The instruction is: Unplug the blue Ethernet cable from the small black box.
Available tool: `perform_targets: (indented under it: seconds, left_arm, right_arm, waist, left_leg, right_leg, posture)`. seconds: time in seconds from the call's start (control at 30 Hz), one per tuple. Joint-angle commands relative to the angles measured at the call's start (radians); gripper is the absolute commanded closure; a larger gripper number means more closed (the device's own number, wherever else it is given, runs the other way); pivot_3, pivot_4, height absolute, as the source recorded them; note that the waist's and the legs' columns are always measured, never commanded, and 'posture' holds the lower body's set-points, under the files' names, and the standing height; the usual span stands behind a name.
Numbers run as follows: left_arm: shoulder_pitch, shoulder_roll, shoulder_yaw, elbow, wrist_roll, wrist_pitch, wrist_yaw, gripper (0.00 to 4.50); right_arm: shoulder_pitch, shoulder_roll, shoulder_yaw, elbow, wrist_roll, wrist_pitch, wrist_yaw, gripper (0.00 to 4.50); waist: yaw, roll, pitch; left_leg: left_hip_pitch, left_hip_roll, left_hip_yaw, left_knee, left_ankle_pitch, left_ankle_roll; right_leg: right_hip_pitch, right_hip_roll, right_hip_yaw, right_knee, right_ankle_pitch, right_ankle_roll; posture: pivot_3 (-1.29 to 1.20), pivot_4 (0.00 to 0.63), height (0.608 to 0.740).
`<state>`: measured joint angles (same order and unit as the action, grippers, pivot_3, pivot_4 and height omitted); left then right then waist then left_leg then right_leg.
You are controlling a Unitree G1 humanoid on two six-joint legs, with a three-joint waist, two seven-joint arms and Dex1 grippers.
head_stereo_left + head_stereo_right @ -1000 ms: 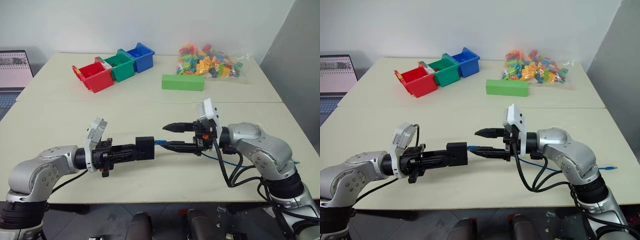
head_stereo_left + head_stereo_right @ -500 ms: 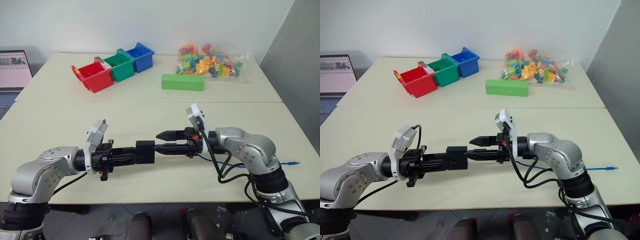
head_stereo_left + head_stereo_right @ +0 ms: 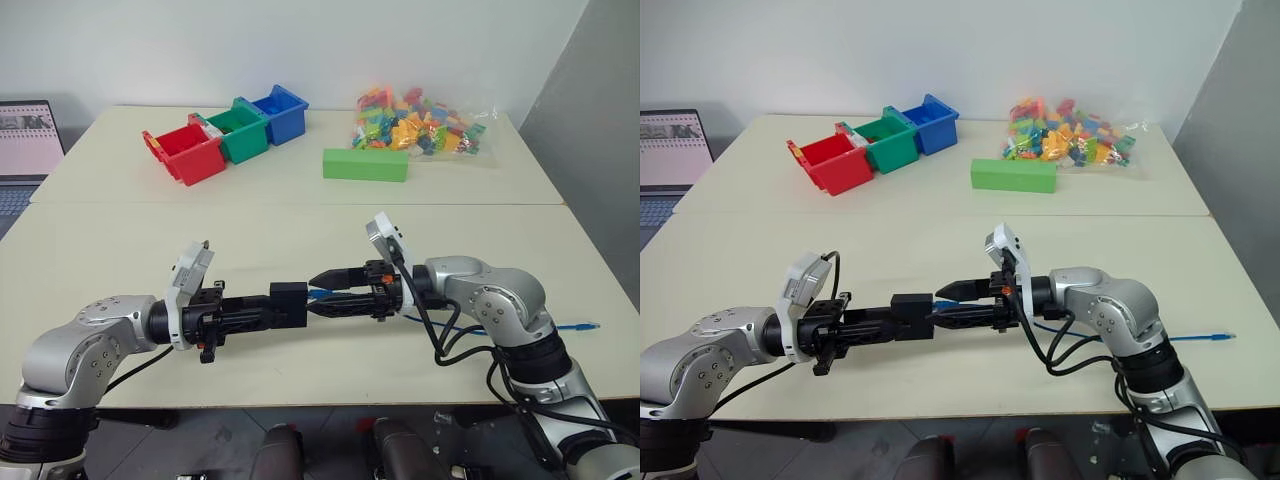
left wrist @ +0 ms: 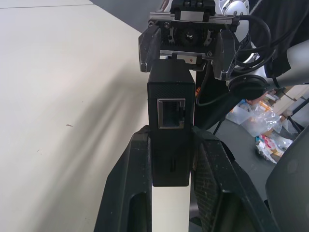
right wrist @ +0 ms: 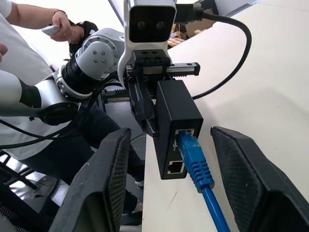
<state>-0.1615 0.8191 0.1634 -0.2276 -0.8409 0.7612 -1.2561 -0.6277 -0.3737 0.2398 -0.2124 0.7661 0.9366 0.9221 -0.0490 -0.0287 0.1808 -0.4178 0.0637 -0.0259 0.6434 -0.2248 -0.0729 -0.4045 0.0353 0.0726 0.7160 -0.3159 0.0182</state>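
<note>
The small black box (image 3: pixel 290 302) hangs above the table's near half with my left gripper (image 4: pixel 171 137) shut on its sides. An empty port on the box (image 4: pixel 172 114) faces the left wrist camera. The blue Ethernet cable (image 5: pixel 195 163) is plugged into the box's (image 5: pixel 176 113) far side, above a second empty port. From there the cable runs under my right arm to a loose plug end (image 3: pixel 586 326) on the table. My right gripper (image 3: pixel 315 293) is open and points at the box. Its fingers (image 5: pixel 112 186) stand apart on either side of the blue plug without touching it.
Red (image 3: pixel 187 153), green (image 3: pixel 238 132) and blue (image 3: pixel 279 112) bins stand at the back left. A green block (image 3: pixel 366 165) and a bag of coloured bricks (image 3: pixel 420 128) lie at the back right. A laptop (image 3: pixel 26 140) sits far left. A person (image 5: pixel 24 34) shows behind my left arm.
My right gripper has moved left towards the box, sunk a little and rolled, so its fingers now straddle the blue plug. The left gripper and box stayed in place.
</note>
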Motion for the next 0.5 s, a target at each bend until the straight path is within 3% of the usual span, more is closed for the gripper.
perform_targets:
  seconds: [0.03, 0.13, 0.23, 0.43, 0.5]
  left_arm:
    - [0.002, 0.003, 0.013, -0.021, -0.007, -0.013, -0.004, 3.74]
    - [0.004, 0.002, 0.011, -0.021, -0.005, -0.016, -0.003, 3.74]
    - [0.004, -0.001, 0.012, -0.021, -0.007, -0.017, 0.000, 3.74]
    - [0.007, -0.003, 0.013, -0.030, -0.009, -0.017, 0.005, 3.74]
    - [0.006, -0.003, 0.013, -0.031, -0.010, -0.016, 0.006, 3.74]
  right_arm:
    - [-0.025, 0.004, 0.005, -0.013, -0.007, -0.004, 0.011, 1.72]
    - [-0.029, 0.005, 0.015, -0.004, -0.021, -0.011, 0.014, 1.72]
    - [-0.032, 0.004, 0.025, 0.003, -0.035, -0.020, 0.021, 2.28]
    - [-0.030, 0.006, 0.029, 0.007, -0.053, -0.029, 0.036, 3.83]
    - [-0.030, 0.006, 0.029, 0.011, -0.056, -0.029, 0.044, 4.12]
  waist:
    - [-0.001, 0.000, 0.000]
    - [-0.001, 0.000, 0.000]
    - [-0.001, 0.000, 0.000]
    - [-0.002, 0.000, 0.000]
    - [-0.002, 0.000, 0.000]
  left_leg:
    - [0.000, 0.000, 0.000, 0.000, 0.000, 0.000]
    - [0.000, 0.000, 0.000, 0.000, 0.000, 0.000]
    - [0.000, 0.000, 0.000, 0.000, 0.000, 0.000]
    - [0.000, 0.000, 0.000, 0.000, 0.000, 0.000]
    - [0.000, 0.000, 0.000, 0.000, 0.000, 0.000]
  right_leg:
    - [0.000, 0.000, 0.000, 0.000, 0.000, 0.000]
    - [0.000, 0.000, 0.000, 0.000, 0.000, 0.000]
    - [0.000, 0.000, 0.000, 0.000, 0.000, 0.000]
    - [0.000, 0.000, 0.000, 0.000, 0.000, 0.000]
    - [0.000, 0.000, 0.000, 0.000, 0.000, 0.000]
  posture:
    - [0.00, 0.150, 0.740]
    - [0.00, 0.150, 0.740]
    - [0.00, 0.150, 0.740]
    - [0.00, 0.150, 0.740]
    - [0.00, 0.150, 0.740]
